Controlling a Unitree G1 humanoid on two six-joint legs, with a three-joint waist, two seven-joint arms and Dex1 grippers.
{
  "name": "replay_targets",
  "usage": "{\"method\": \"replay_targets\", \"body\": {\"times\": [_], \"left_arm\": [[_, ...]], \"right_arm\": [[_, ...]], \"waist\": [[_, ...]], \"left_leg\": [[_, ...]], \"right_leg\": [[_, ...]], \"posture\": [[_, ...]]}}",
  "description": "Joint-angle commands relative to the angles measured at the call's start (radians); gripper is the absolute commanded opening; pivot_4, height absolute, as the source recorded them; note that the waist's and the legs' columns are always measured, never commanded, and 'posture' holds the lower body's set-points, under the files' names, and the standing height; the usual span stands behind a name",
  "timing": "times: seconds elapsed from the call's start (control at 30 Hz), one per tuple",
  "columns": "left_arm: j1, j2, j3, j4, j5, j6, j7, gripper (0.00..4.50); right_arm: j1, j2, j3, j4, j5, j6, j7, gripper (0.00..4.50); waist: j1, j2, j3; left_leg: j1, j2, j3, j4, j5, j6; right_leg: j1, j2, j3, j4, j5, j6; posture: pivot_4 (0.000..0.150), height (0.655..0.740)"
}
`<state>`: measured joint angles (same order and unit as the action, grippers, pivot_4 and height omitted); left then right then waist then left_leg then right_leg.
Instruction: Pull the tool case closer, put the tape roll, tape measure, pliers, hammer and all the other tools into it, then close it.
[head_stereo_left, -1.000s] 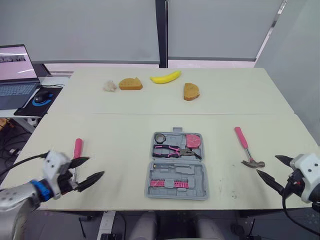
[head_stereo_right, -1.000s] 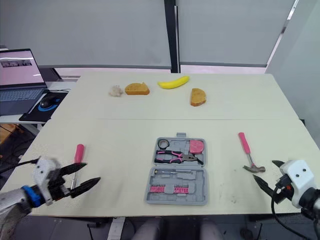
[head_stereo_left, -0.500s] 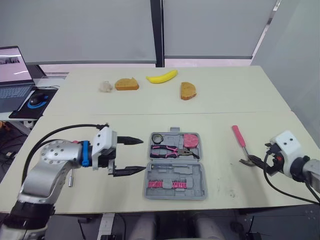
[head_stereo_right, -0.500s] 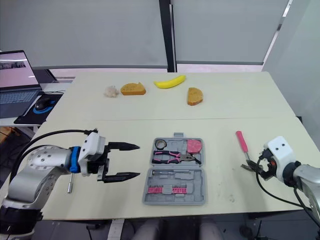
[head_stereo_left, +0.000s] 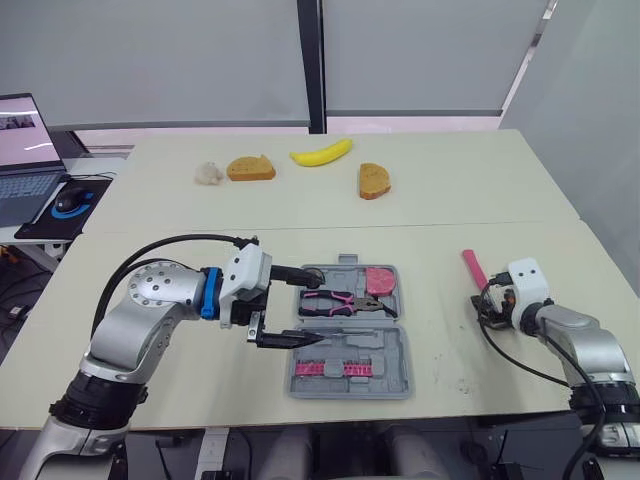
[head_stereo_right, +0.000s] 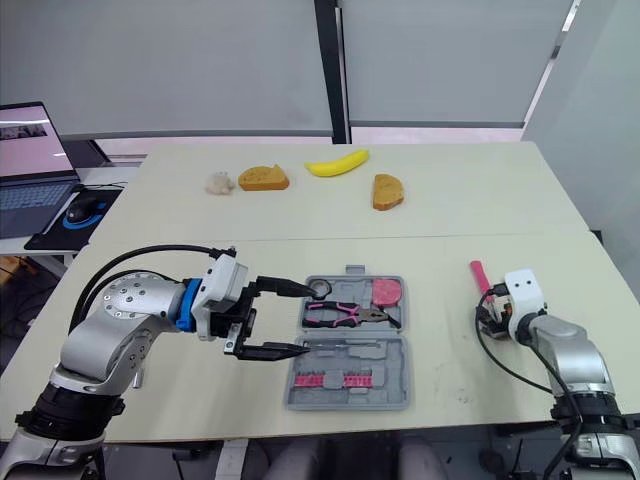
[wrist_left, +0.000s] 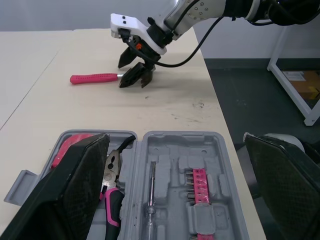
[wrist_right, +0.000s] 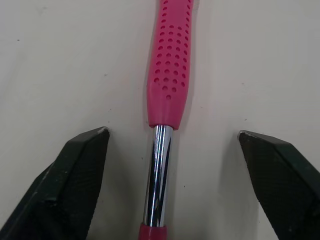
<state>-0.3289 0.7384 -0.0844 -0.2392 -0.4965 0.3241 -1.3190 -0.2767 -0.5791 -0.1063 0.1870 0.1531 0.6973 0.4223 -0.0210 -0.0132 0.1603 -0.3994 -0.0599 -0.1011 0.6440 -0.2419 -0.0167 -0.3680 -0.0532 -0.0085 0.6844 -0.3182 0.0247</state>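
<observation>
The grey plastic tool case lies open on the pale bench. It already holds the black tape roll, the pink tape measure and the pink-handled pliers. The hammer with the pink dotted grip and chrome shank is not yet packed and rests on the bench well to the right of the case. What seems left is carrying the hammer over, adding any other loose tool, and shutting the lid.

The left hand is spread wide. One finger reaches towards the tape roll and the other lies over the near half's left edge, so the case sits directly under and ahead of this hand. The right hand is also spread, with a finger on each side of the hammer's shank where it meets the grip, and neither finger touches it.

A second ago both hands hung low at the near edge of the bench, the left far from the case, the right close to the hammer's head. Half a second ago the left hand was just short of the case and the right hand was nearing the hammer's head. The case and hammer have not shifted.
</observation>
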Motion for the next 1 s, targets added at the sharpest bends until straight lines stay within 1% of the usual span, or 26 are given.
{"method": "replay_targets", "body": {"times": [0.03, 0.1, 0.13, 0.17, 0.43, 0.5, 0.67, 0.87, 1.0], "left_arm": [[-0.003, 0.004, 0.002, -0.036, -0.004, -0.006, 0.003, 4.50], [0.001, 0.007, 0.005, -0.038, -0.006, -0.007, 0.001, 4.50], [0.003, 0.008, 0.007, -0.039, -0.007, -0.009, -0.001, 4.50], [0.005, 0.012, 0.007, -0.038, -0.007, -0.009, -0.005, 4.50], [0.012, 0.030, 0.015, -0.028, 0.001, -0.025, -0.023, 4.50], [0.017, 0.036, 0.018, -0.026, 0.003, -0.030, -0.025, 4.50], [0.038, 0.058, 0.037, -0.015, 0.015, -0.046, -0.027, 4.50], [0.131, 0.151, 0.092, 0.034, 0.076, -0.135, -0.041, 4.50], [0.200, 0.193, 0.145, 0.042, 0.082, -0.136, -0.020, 4.50]], "right_arm": [[-0.009, -0.004, -0.022, -0.006, 0.014, 0.008, 0.015, 3.18], [-0.004, 0.001, -0.025, -0.015, 0.026, 0.024, 0.023, 2.54], [-0.003, 0.004, -0.029, -0.015, 0.032, 0.031, 0.022, 2.38], [-0.001, 0.004, -0.028, -0.014, 0.031, 0.030, 0.020, 2.11], [0.033, 0.012, -0.044, -0.059, 0.042, 0.045, 0.012, 0.49], [0.044, 0.013, -0.048, -0.074, 0.044, 0.046, 0.014, 0.21], [0.079, -0.026, -0.028, -0.151, 0.033, 0.012, 0.056, 0.21], [0.139, -0.226, 0.134, -0.394, -0.070, -0.125, 0.230, 0.21], [0.119, -0.346, 0.231, -0.580, -0.079, -0.152, 0.380, 0.21]], "waist": [[-0.002, 0.000, 0.000], [-0.002, 0.000, 0.000], [-0.002, 0.000, 0.000], [-0.002, 0.000, 0.000], [-0.003, 0.000, 0.000], [-0.004, 0.000, 0.000], [-0.005, 0.000, 0.000], [-0.011, 0.005, 0.003], [-0.013, 0.005, 0.003]], "left_leg": [[0.000, 0.000, 0.000, 0.000, 0.000, 0.000], [0.000, 0.000, 0.000, 0.000, 0.000, 0.000], [0.000, 0.000, 0.000, 0.000, 0.000, 0.000], [0.000, 0.000, 0.000, 0.000, 0.000, 0.000], [0.000, 0.000, 0.000, 0.000, 0.000, 0.000], [0.000, 0.000, 0.000, 0.000, 0.000, 0.000], [0.000, 0.000, -0.001, 0.000, 0.000, 0.000], [0.000, 0.000, 0.000, 0.000, 0.000, 0.000], [0.000, 0.002, 0.000, -0.001, 0.000, 0.000]], "right_leg": [[0.000, 0.000, 0.000, 0.000, 0.000, 0.000], [0.000, 0.000, 0.000, 0.000, 0.000, 0.000], [0.000, 0.000, 0.000, 0.000, 0.000, 0.000], [0.000, 0.000, 0.000, 0.000, 0.000, 0.000], [0.000, 0.000, 0.000, 0.000, 0.000, 0.000], [0.000, 0.000, 0.000, 0.000, 0.000, 0.000], [0.000, 0.000, 0.000, 0.000, 0.000, 0.000], [-0.002, 0.000, 0.001, 0.001, 0.000, 0.000], [-0.002, 0.001, 0.000, 0.002, 0.000, 0.000]], "posture": [[0.150, 0.7361], [0.150, 0.7361], [0.150, 0.7361], [0.150, 0.7361], [0.150, 0.7361], [0.150, 0.7361], [0.150, 0.7361], [0.150, 0.7361], [0.150, 0.7361]]}}
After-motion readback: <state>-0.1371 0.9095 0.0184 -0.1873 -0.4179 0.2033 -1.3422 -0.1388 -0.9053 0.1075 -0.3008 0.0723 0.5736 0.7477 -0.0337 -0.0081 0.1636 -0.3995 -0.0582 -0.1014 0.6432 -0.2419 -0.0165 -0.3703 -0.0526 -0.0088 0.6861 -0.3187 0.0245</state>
